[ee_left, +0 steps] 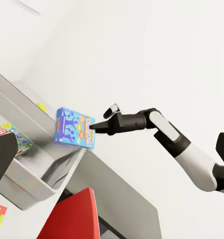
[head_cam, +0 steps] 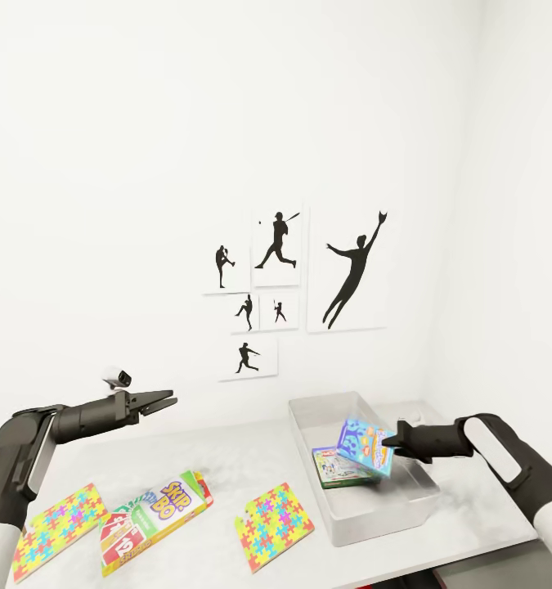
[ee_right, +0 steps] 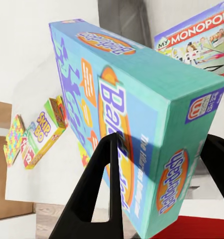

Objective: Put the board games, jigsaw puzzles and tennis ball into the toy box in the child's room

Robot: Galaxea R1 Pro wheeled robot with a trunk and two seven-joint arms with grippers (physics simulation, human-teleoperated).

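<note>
White walls [head_cam: 145, 123] all round, meeting in a corner to the right of the silhouette pictures [head_cam: 296, 286]. Six black baseball-player prints on white cards, clustered on the far wall, the largest at the right of the group. Below them, a long white tabletop [head_cam: 226, 458] running against the wall. Evenly lit, soft shadows. Something red [ee_left: 74, 216] beside the table's end.

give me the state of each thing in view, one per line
blue game: held tilted over the bin by the right gripper
Monopoly game: lying in the bin
bin: on the table, no lid
Skip-Bo game: flat on the table
two puzzles: flat on the table
left gripper: open, empty, above the table
</note>
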